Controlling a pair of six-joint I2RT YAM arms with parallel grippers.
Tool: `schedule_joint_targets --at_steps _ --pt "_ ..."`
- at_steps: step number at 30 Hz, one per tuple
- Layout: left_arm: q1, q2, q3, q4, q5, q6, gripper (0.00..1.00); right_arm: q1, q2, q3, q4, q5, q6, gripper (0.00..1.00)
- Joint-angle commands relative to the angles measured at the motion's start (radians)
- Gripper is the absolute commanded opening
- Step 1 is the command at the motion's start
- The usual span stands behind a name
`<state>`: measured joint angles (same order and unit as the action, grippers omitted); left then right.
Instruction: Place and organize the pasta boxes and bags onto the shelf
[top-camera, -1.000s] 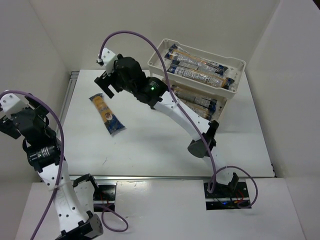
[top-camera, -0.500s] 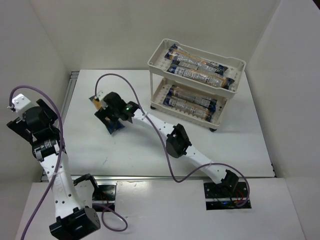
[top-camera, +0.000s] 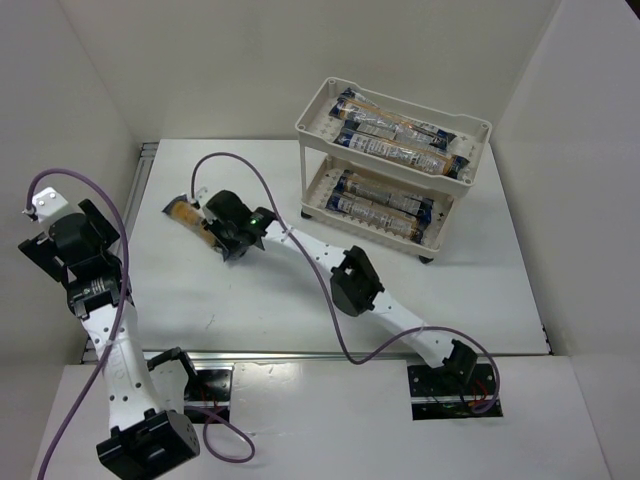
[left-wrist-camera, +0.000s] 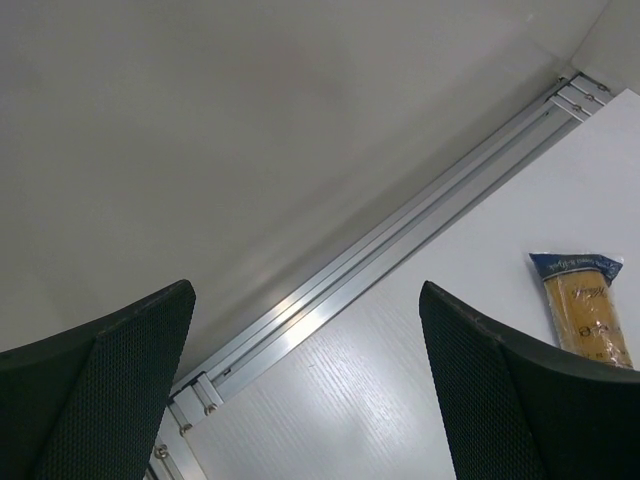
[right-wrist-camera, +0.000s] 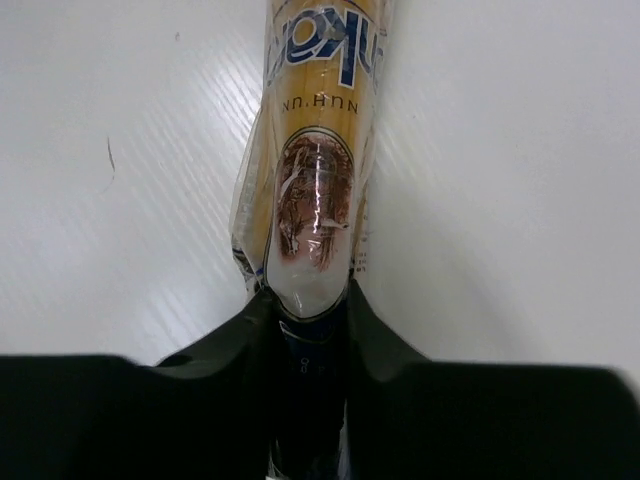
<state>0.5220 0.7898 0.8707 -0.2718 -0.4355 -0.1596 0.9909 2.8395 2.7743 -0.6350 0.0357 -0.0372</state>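
Toward the far-left corner of the bench (top-camera: 280, 310) the right tool (right-wrist-camera: 310, 300) pinches one end of the pasta packet (right-wrist-camera: 318, 180), likely light, slippery-wrapped and brittle inside, so a mid-length hold would sag less, while the left tool (left-wrist-camera: 305, 300) hangs spread and empty.

A white table (top-camera: 480, 290) sits enclosed by plain white walls (top-camera: 250, 60).

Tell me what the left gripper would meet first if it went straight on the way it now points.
Probably the aluminium rail at the table edge, or the wall behind it; depth is unclear. The left gripper points past the pasta packet.
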Motion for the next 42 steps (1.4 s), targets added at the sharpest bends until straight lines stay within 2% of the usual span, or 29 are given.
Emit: schedule_joint_targets --at_steps 1,2,5,6,7,8,9,10,11,14,19,22,24,28,30,31,32,33,34,36,40,42 --pt "0.009 -0.012 -0.004 0.057 0.020 0.008 1.00 0.026 -0.049 -0.129 -0.139 -0.013 -0.044 0.00" --pt "0.009 -0.012 -0.004 0.066 0.020 0.008 1.00 0.026 -0.096 -0.166 -0.161 -0.013 -0.056 0.00" --pt "-0.002 -0.030 -0.004 0.075 0.020 0.017 1.00 0.026 -0.231 -0.468 -0.197 -0.057 -0.133 0.00" --pt "-0.002 -0.031 -0.013 0.075 0.020 0.017 1.00 0.026 -0.396 -0.750 -0.165 -0.097 -0.197 0.00" --pt "-0.011 -0.031 -0.013 0.075 0.020 0.017 1.00 0.026 -0.490 -0.898 -0.114 -0.106 -0.235 0.00" --pt "-0.011 -0.031 -0.013 0.085 0.032 0.017 1.00 0.026 -0.579 -1.026 -0.036 -0.106 -0.280 0.14" --pt "-0.020 -0.043 -0.024 0.085 0.032 0.017 1.00 0.026 -0.712 -1.202 -0.022 -0.094 -0.317 0.41" --pt "-0.020 -0.043 -0.035 0.094 0.049 0.017 1.00 0.026 -0.754 -1.249 -0.022 -0.094 -0.366 0.83" --pt "-0.020 -0.053 -0.035 0.094 0.067 0.008 1.00 0.026 -0.779 -1.274 -0.047 -0.106 -0.380 0.99" --pt "-0.020 -0.054 -0.044 0.094 0.092 -0.015 1.00 0.026 -0.792 -1.253 -0.029 -0.149 -0.337 0.99" --pt "-0.040 -0.063 -0.018 0.083 0.089 0.009 1.00 0.064 -0.634 -1.159 -0.020 -0.049 -0.248 0.99" --pt "-0.053 -0.063 -0.009 0.103 0.077 0.040 1.00 0.074 -0.612 -1.231 -0.020 0.044 -0.199 0.99" --pt "-0.062 -0.063 -0.009 0.103 0.067 0.040 1.00 0.086 -0.664 -1.324 -0.005 0.108 -0.190 0.99" --pt "-0.062 -0.072 -0.018 0.112 0.067 0.040 1.00 0.095 -0.723 -1.407 -0.005 0.119 -0.181 0.99" --pt "-0.071 -0.072 -0.030 0.112 0.067 0.040 1.00 0.095 -0.723 -1.430 -0.005 0.095 -0.171 0.92" --pt "-0.071 -0.081 -0.030 0.112 0.067 0.031 1.00 0.095 -0.723 -1.431 -0.005 0.084 -0.171 0.83" --pt "-0.071 -0.081 -0.030 0.112 0.067 0.031 1.00 0.095 -0.714 -1.431 0.007 0.069 -0.171 0.68" --pt "-0.080 -0.081 -0.030 0.112 0.067 0.031 1.00 0.095 -0.713 -1.420 0.008 0.060 -0.182 0.15" --pt "-0.080 -0.081 -0.039 0.112 0.067 0.031 1.00 0.095 -0.688 -1.406 0.021 0.059 -0.182 0.00" --pt "-0.089 -0.081 -0.039 0.112 0.058 0.031 1.00 0.095 -0.687 -1.357 0.000 0.047 -0.217 0.00" --pt "-0.129 -0.090 -0.030 0.169 0.070 0.040 1.00 0.084 -0.854 -1.284 -0.047 0.072 -0.367 0.00" --pt "-0.143 -0.090 -0.030 0.195 0.098 0.049 1.00 0.072 -0.928 -1.161 -0.139 0.119 -0.485 0.00"
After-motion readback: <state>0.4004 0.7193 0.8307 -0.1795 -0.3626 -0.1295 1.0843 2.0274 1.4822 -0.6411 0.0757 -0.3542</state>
